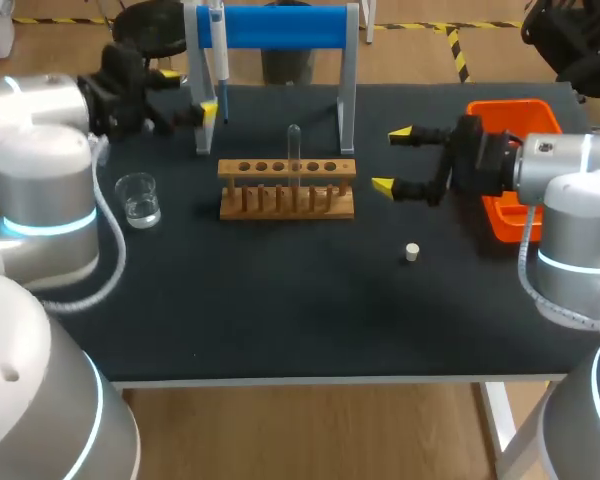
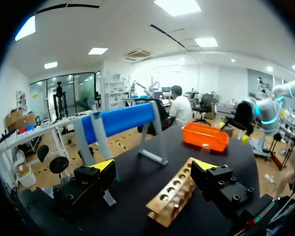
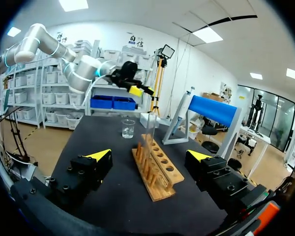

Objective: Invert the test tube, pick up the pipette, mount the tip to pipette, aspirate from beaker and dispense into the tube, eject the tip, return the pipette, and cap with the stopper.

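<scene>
Black tabletop (image 1: 280,320); small stopper (image 1: 412,252), possibly cork

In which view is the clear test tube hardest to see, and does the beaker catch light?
Head view: test tube faint against the dark table, beaker rim glints. Right wrist view: test tube pale but traceable above the rack. Left wrist view: I cannot make it out.

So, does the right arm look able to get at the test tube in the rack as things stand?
Probably yes. The right gripper hangs open just off the end of the rack, and the test tube stands up well above it. Only the post of the stand, close behind, might crowd it.
</scene>
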Robot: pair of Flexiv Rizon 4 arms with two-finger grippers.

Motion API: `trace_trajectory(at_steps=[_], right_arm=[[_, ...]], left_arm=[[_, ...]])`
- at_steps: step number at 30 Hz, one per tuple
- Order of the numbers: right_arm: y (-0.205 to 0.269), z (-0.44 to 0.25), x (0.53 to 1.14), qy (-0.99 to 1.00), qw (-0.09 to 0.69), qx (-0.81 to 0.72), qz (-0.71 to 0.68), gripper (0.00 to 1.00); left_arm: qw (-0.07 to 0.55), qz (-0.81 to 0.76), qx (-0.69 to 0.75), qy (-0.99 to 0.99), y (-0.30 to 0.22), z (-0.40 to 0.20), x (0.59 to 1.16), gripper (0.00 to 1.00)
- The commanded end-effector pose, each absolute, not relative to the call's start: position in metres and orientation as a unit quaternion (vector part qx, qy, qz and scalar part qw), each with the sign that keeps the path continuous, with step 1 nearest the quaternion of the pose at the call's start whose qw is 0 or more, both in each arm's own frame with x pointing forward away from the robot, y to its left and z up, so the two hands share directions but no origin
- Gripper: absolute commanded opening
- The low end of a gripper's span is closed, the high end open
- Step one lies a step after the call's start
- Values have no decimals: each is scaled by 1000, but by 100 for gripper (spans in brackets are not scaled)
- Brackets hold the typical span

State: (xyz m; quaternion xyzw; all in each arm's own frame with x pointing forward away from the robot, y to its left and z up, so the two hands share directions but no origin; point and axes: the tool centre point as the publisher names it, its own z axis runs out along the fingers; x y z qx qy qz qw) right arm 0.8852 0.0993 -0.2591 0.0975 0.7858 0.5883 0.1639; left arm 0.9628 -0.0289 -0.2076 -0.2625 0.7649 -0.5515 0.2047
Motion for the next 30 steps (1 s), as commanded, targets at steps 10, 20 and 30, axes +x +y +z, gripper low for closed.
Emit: trace_trajectory(at_steps=[10, 20, 30], right_arm=[[100, -259, 884, 786, 166, 99, 588, 100], [100, -259, 884, 786, 166, 99, 588, 100], [100, -259, 884, 786, 166, 99, 588, 100]], left_arm=[[207, -598, -191, 750, -50, -240, 879, 100], [201, -606, -193, 745, -55, -256, 866, 100], [205, -597, -198, 749, -55, -256, 865, 100]])
